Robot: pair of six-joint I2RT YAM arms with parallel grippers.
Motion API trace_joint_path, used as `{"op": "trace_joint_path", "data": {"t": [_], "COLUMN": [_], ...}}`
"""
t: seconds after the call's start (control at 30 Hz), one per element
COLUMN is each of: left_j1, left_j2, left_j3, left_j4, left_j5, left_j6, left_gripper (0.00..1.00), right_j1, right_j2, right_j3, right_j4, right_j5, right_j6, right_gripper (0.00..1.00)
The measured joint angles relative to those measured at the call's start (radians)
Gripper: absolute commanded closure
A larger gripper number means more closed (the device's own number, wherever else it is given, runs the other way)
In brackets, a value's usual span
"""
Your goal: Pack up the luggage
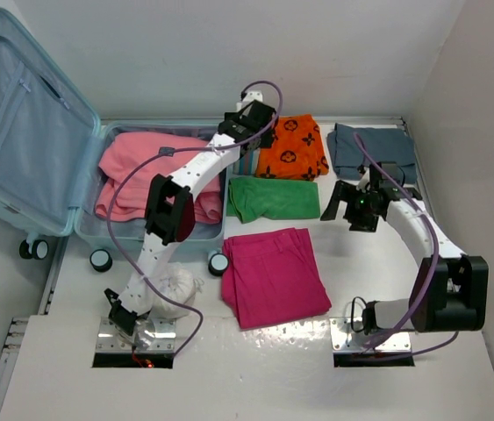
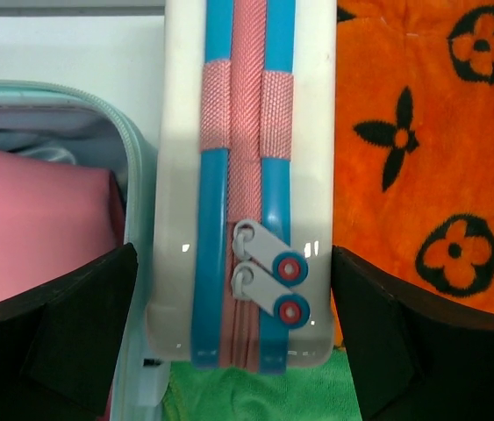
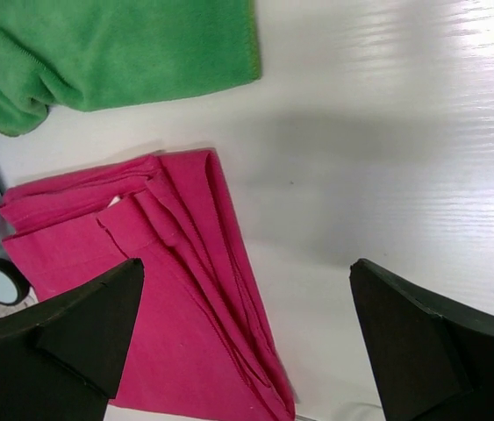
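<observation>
The suitcase (image 1: 27,123) is pale light blue, with a grey-blue lining, and its wheels (image 1: 101,260) are black and white. Inside it there is a pink garment (image 1: 154,171). The small case (image 2: 247,175) is white, with two blue stripes and a salmon-pink woven band between them. Its zip pulls (image 2: 268,252) are pale grey with round red-and-blue ends. On the white table (image 1: 273,377) I see an orange cloth (image 1: 290,147) with black flower shapes, a plain green cloth (image 1: 273,197), a magenta cloth (image 1: 275,274) and a grey-blue cloth (image 1: 378,149).
</observation>
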Motion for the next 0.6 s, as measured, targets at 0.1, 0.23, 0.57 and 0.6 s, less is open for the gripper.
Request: {"op": "trace_joint_path", "data": {"t": [0.1,0.23,0.57,0.6], "left_j1": [0.009,0.014,-0.009,-0.013], "left_j2": [0.012,0.037,0.064,0.067], "left_j3": [0.002,0.002,0.024,0.025], "left_j4": [0.02,0.05,0.073,0.077], "left_j5": [0.024,0.055,0.015,0.005], "left_j6": [0.0,0.008,0.049,0.054], "left_gripper": [0.16,0.21,0.22,0.2], "right_j1": [-0.022,-0.041,-0.073,-0.076], "right_j2": [0.001,0.008,0.021,0.021], "right_j3": [0.0,0.004,0.01,0.01], "right_j4": [0.0,0.0,0.0,0.0], "right_j5": [0.0,-0.002,-0.018,-0.018], "right_j6": [0.0,0.0,-0.001,-0.001], "right_gripper": [0.02,0.03,0.05,0.05]}}
